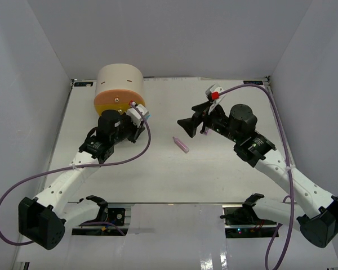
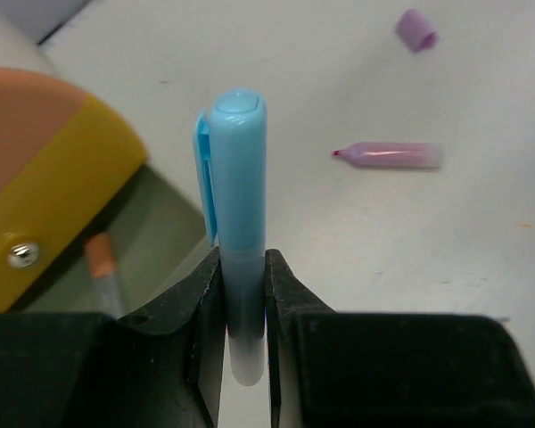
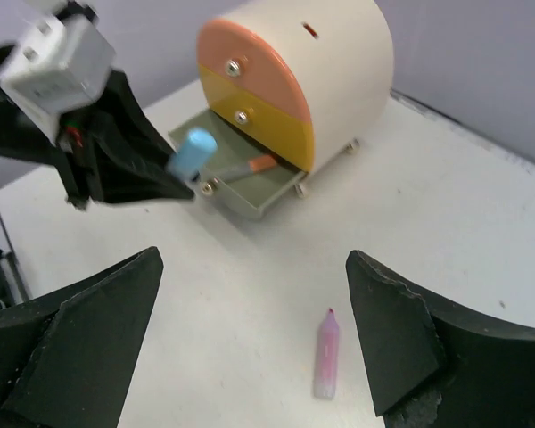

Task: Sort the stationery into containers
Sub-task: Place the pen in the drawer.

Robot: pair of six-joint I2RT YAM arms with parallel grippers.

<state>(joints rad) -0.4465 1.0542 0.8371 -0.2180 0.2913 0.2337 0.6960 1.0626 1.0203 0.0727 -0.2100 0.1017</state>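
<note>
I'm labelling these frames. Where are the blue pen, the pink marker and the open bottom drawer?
blue pen [image 2: 238, 178], left wrist view, on the middle of its barrel.
pink marker [image 3: 326, 355], right wrist view, on the middle of its body.
open drawer [image 3: 276, 183], right wrist view, on its bare floor.

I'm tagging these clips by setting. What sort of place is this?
Probably a robot lab test cell: white table boxed in by plain walls, left arm and right arm bolted at its near edge, a drawer cabinet as prop.
</note>
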